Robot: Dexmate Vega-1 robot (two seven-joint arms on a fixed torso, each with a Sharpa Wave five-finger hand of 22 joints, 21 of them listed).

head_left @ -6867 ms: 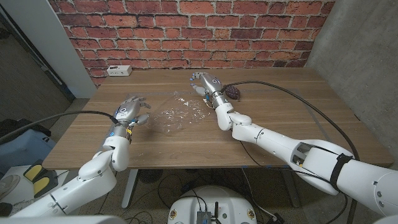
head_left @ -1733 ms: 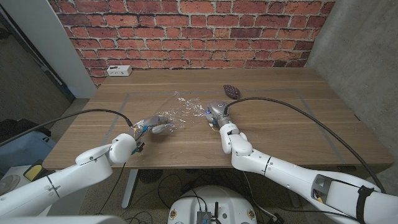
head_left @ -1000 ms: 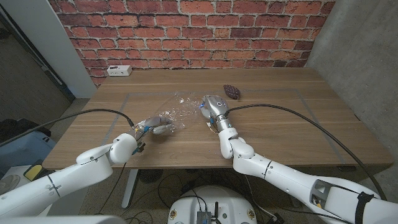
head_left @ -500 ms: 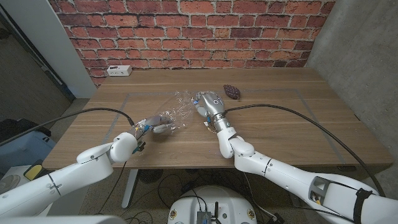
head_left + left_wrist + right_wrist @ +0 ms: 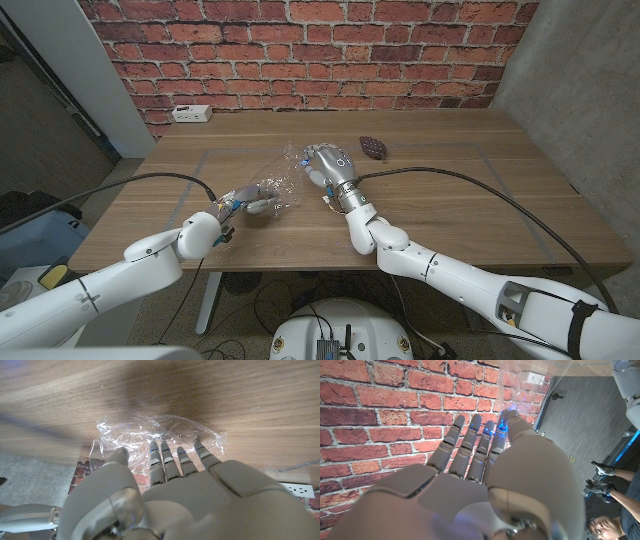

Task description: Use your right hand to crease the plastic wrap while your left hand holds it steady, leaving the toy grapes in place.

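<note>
The plastic wrap (image 5: 278,182) sits crumpled on the wooden desk (image 5: 450,200), a bit left of the middle, with one side lifted off the surface. The left hand (image 5: 252,198) is down on the near edge of the wrap, and in the left wrist view its fingers (image 5: 167,460) are stretched out onto the clear film (image 5: 160,440), pressing it to the desk. The right hand (image 5: 330,165) is raised at the wrap's right side with fingers fairly straight and close together; I can't tell whether it's actually pinching the film or just touching it. In the right wrist view a bit of shiny wrap (image 5: 530,380) shows just past the fingertips (image 5: 507,415). The toy grapes (image 5: 373,148) lie further back on the desk, near the right hand but apart from the wrap. A white power strip (image 5: 190,113) sits at the far left by the brick wall (image 5: 300,50).
</note>
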